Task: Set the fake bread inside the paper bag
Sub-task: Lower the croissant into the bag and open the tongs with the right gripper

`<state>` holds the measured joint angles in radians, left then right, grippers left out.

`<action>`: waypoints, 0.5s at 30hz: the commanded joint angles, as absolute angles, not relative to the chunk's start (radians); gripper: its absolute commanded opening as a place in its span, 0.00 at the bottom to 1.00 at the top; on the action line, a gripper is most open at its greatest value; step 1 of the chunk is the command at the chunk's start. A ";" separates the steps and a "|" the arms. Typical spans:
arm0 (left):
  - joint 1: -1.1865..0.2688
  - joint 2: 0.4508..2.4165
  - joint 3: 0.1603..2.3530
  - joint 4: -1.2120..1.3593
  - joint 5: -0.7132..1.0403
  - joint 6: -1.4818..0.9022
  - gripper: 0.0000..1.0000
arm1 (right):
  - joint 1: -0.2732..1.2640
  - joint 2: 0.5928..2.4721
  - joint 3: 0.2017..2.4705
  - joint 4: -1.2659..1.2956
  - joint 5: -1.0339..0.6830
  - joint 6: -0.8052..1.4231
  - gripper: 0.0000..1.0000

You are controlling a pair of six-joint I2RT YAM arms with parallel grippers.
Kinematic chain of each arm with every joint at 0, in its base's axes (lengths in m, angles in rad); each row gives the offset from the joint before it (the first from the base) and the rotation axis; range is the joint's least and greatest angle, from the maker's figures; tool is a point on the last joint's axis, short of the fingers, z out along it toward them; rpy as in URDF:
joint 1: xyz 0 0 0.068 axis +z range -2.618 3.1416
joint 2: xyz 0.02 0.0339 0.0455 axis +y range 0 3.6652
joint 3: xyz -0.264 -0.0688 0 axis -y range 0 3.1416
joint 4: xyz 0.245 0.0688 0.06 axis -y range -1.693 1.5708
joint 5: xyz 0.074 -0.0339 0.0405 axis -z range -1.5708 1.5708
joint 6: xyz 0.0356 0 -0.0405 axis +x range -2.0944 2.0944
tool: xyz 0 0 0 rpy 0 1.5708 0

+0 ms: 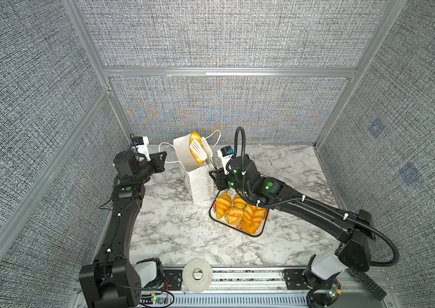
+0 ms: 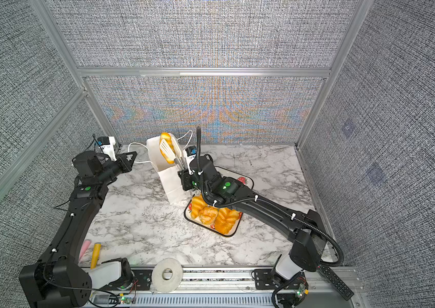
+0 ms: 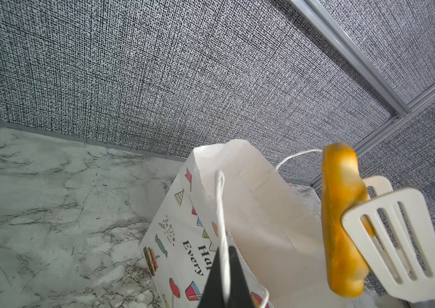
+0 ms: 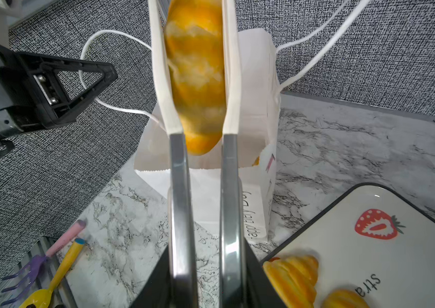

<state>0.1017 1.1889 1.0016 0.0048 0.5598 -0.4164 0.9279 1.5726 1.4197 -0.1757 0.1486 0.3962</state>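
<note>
One long loaf of fake bread (image 4: 196, 66) hangs over the paper bag (image 3: 173, 240), pinched in white tongs (image 4: 180, 200) squeezed by the right gripper (image 1: 217, 174), while the left gripper (image 3: 224, 257), closed on the cord handle (image 3: 220, 202), steadies it; a loaf end snagging the rim could tip the bag or spill bread onto the marble tabletop (image 1: 184, 229).

arms (image 1: 120, 229): black | joints (image 1: 128, 188): green dots | hose (image 2: 198, 146): black corrugated, white ties | bases (image 1: 145, 269): white

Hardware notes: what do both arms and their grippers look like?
Left arm and right arm are matte black with green dots, white zip ties and white bases. A black corrugated hose loops along the right one. Left gripper has black open-triangle fingers; right gripper is black too.
</note>
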 commanded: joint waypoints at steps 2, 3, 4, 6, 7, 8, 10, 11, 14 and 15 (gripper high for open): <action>0.104 1.189 1.004 0.012 0.568 -0.405 0.00 | 0.929 1.566 1.403 -0.124 0.135 0.420 0.34; 0.104 1.189 1.004 0.013 0.568 -0.405 0.00 | 0.929 1.566 1.398 -0.124 0.133 0.423 0.35; 0.104 1.190 1.003 0.013 0.568 -0.405 0.00 | 0.929 1.566 1.394 -0.124 0.132 0.425 0.35; 0.104 1.189 1.003 0.012 0.568 -0.404 0.00 | 0.929 1.564 1.388 -0.127 0.130 0.428 0.35; 0.104 1.190 1.003 0.013 0.568 -0.405 0.00 | 0.929 1.563 1.384 -0.127 0.130 0.429 0.35; 0.104 1.190 1.003 0.014 0.568 -0.405 0.00 | 0.929 1.561 1.380 -0.125 0.129 0.430 0.36; 0.104 1.191 1.004 0.013 0.568 -0.405 0.00 | 0.929 1.556 1.374 -0.123 0.127 0.434 0.36; 0.104 1.191 1.003 0.012 0.568 -0.404 0.00 | 0.929 1.557 1.372 -0.122 0.126 0.436 0.37; 0.105 1.190 1.003 0.011 0.566 -0.404 0.00 | 0.930 1.556 1.367 -0.122 0.124 0.440 0.39; 0.105 1.192 1.003 0.011 0.567 -0.404 0.00 | 0.929 1.557 1.366 -0.124 0.126 0.440 0.39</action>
<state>0.1017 1.1889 1.0016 0.0048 0.5598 -0.4160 0.9291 1.5623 1.3655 -0.1753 0.1253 0.4255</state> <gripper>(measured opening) 0.053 0.392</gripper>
